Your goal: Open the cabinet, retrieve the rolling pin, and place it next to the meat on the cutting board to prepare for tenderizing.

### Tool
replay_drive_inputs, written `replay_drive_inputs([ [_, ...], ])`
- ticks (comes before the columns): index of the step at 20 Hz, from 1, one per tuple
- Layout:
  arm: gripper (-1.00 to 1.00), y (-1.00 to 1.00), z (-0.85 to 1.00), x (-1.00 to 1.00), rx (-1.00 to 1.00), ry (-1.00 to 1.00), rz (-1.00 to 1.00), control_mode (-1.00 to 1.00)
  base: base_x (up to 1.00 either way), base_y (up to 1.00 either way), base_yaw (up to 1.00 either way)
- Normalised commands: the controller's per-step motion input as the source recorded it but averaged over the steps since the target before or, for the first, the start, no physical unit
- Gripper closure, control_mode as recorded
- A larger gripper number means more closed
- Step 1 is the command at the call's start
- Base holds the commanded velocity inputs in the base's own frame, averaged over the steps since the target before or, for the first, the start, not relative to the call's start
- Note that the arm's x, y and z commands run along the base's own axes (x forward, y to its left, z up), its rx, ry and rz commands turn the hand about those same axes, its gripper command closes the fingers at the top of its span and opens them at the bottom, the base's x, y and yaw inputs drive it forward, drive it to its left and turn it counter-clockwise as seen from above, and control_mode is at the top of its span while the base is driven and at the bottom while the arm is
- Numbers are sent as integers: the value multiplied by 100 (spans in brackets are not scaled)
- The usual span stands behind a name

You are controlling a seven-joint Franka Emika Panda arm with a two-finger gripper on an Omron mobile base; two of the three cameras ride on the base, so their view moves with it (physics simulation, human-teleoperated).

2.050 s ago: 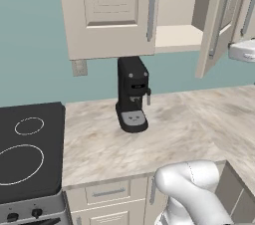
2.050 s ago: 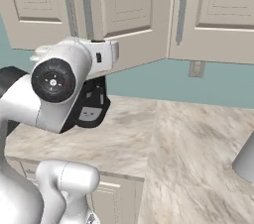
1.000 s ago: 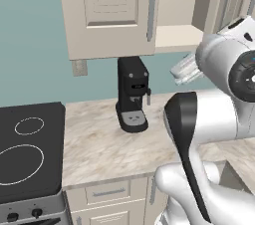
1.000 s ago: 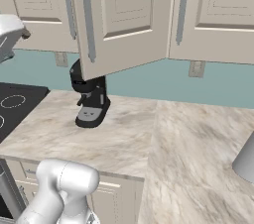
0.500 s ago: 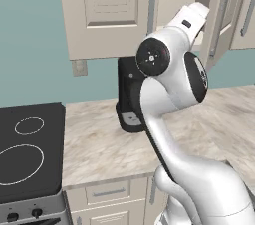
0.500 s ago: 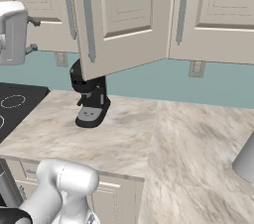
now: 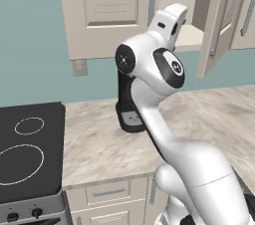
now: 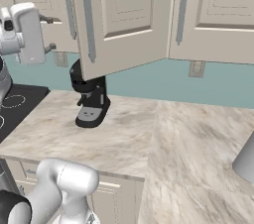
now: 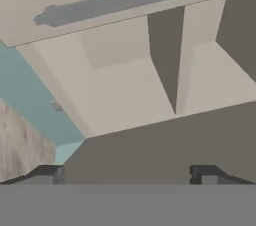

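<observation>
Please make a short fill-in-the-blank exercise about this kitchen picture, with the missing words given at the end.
1. One door of the cabinet stands ____.
2. The black coffee machine stands on the ____.
3. The stove is on the ____ side of the left base view.
4. The handles of the cabinet doors are ____ in colour.

Missing words: open; counter; left; grey

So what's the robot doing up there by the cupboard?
The white arm is stretched up toward the cabinet on the wall. One cabinet door already hangs open, and the hand is raised in front of the opening. In the hand view its fingers are spread apart with nothing between them, looking into the plain beige inside. No rolling pin can be seen yet. A black coffee machine sits on the counter below.
</observation>
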Motion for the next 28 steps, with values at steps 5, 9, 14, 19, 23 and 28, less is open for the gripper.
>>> replay_drive_inputs([
  [5, -100, -34, -7, 25, -11, 5, -10, -100, 0, 0, 0],
  [9, -100, -39, -2, 20, -7, 6, -8, -100, 0, 0, 0],
  [14, -100, -41, -1, 15, -5, 7, -8, -100, 0, 0, 0],
  [19, -100, -53, -6, 1, -2, 6, -9, -100, 0, 0, 0],
  [23, -100, -58, -15, -20, 0, 3, -12, -100, 0, 0, 0],
  [28, -100, -62, -12, -59, 0, 0, -14, -100, 0, 0, 0],
])
